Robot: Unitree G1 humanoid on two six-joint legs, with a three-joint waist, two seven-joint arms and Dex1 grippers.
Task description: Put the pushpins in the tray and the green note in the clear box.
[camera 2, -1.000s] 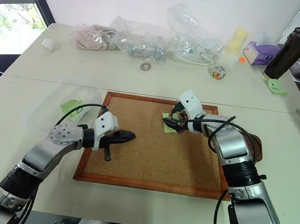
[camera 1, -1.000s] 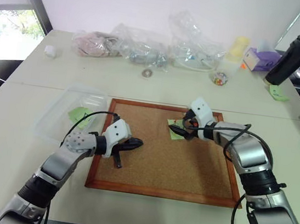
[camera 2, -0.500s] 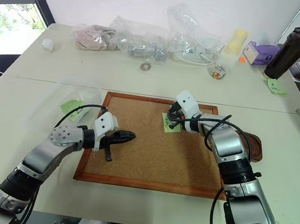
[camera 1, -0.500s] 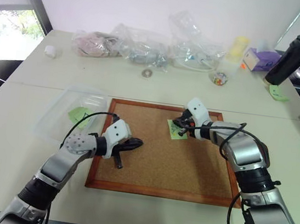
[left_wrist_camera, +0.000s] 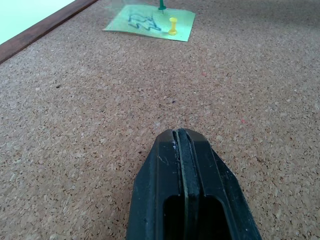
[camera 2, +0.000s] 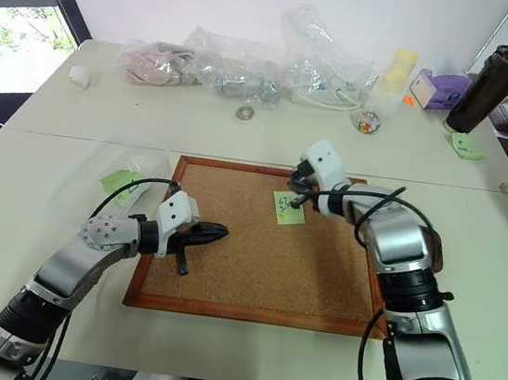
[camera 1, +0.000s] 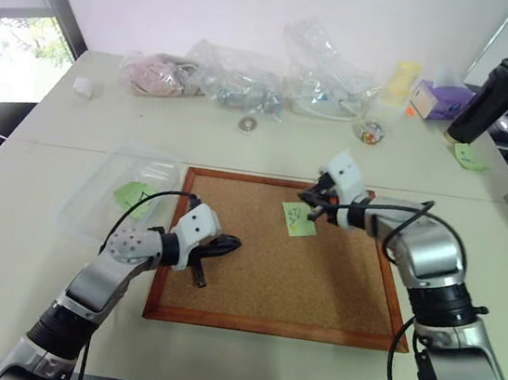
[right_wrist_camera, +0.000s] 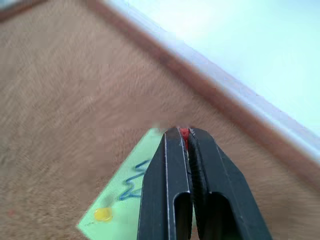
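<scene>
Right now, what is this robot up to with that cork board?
It is taking pins off a green note on the cork board. The right gripper is shut on a red pushpin just above the note's corner. A yellow pin and a green one are in the note. The left gripper rests shut and empty over the board. Another green note lies in the clear box to the left.
</scene>
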